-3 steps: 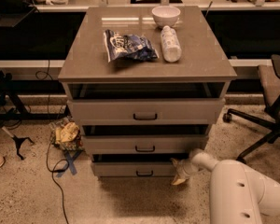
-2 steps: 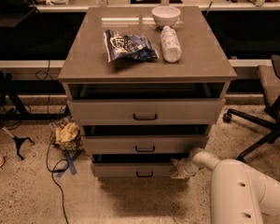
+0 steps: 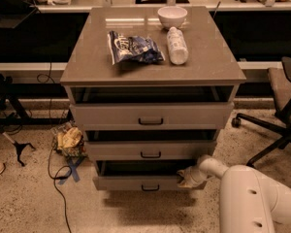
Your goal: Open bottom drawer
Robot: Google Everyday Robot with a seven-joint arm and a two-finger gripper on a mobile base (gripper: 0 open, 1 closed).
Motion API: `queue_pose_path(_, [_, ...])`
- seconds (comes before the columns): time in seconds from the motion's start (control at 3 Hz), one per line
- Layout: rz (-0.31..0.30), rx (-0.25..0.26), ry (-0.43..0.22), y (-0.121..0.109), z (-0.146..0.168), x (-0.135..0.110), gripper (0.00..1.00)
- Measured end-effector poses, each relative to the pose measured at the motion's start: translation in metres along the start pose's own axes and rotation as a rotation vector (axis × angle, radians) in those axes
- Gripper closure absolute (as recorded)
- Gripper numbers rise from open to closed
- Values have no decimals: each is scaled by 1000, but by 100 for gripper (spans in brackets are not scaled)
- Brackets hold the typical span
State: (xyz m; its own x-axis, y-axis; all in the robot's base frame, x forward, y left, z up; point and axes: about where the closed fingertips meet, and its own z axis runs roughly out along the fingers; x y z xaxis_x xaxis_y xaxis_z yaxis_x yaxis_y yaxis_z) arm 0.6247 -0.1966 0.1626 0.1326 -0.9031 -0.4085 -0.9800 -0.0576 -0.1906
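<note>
The bottom drawer (image 3: 126,182) is the lowest of three grey-taupe fronts on the cabinet, with a small dark bar handle (image 3: 150,188) at its centre. It stands pulled out a little, with a dark gap above its front. My gripper (image 3: 185,178) is at the right end of this drawer's front, by its top edge. The white arm (image 3: 247,198) reaches in from the lower right. The middle drawer (image 3: 150,150) and top drawer (image 3: 150,115) also stand slightly out.
On the cabinet top (image 3: 87,62) lie a chip bag (image 3: 133,47), a white bottle (image 3: 177,45) and a white bowl (image 3: 172,16). An office chair (image 3: 281,110) stands at the right. A crumpled bag (image 3: 70,141), cables and blue tape (image 3: 72,169) lie on the floor at the left.
My gripper stayed at the drawer's right end, by its top edge. The bottom drawer front has come forward a little and the gap above it is wider.
</note>
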Motion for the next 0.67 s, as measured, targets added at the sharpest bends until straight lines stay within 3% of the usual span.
queue_pose_path(0.33, [0,0,0,0,0,0,100])
queue_pose_path(0.67, [0,-6,-3,3,3,-2,73])
